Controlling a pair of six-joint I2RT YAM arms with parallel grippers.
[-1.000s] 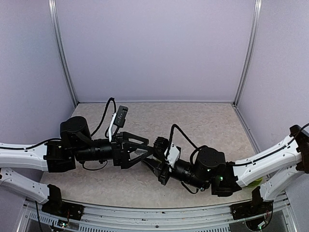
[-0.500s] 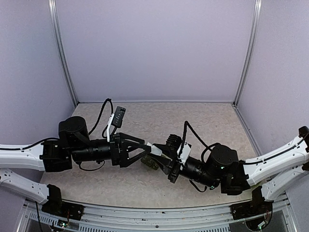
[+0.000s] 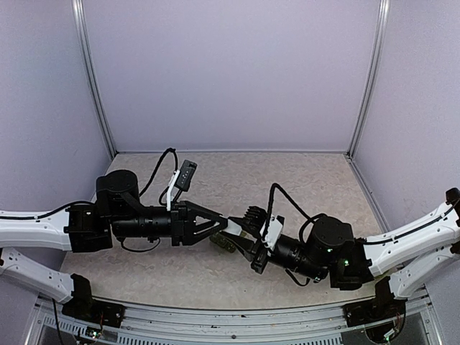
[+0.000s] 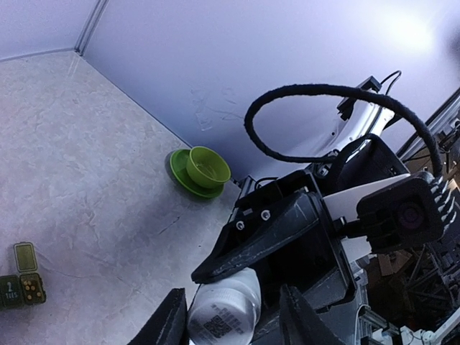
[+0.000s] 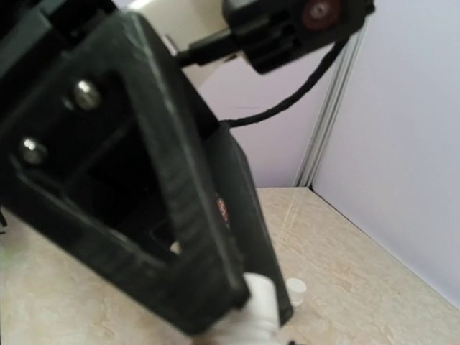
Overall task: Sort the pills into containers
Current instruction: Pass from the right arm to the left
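Since the earlier frames, your left arm has barely moved, and the left gripper (image 3: 226,226) has narrowed from a wide V to a slim wedge. The right arm has shifted only slightly.

The two grippers now meet nose to nose above the table's centre, with the white pill bottle (image 4: 223,313) between them. Your right gripper (image 3: 239,232) is clenched on the pill bottle; in the left wrist view, one of its black fingers (image 4: 266,230) lies along the top of the bottle. The left gripper's fingers (image 4: 171,325) flank the bottle on both sides. One looks to be against it, but a dark gap shows on the other side, so you cannot tell whether that grasp has closed.

Below the meeting point, the green pill organizer (image 3: 224,244) lies flat on the table. The left wrist view shows one lid open and one compartment marked for Tuesday. Off toward the wall on the right arm's side, a green bowl (image 4: 210,165) sits on a green saucer (image 4: 184,180). In the right wrist view, the left gripper's body fills most of the picture. A small white cap (image 5: 295,288) stands on the table near the corner.
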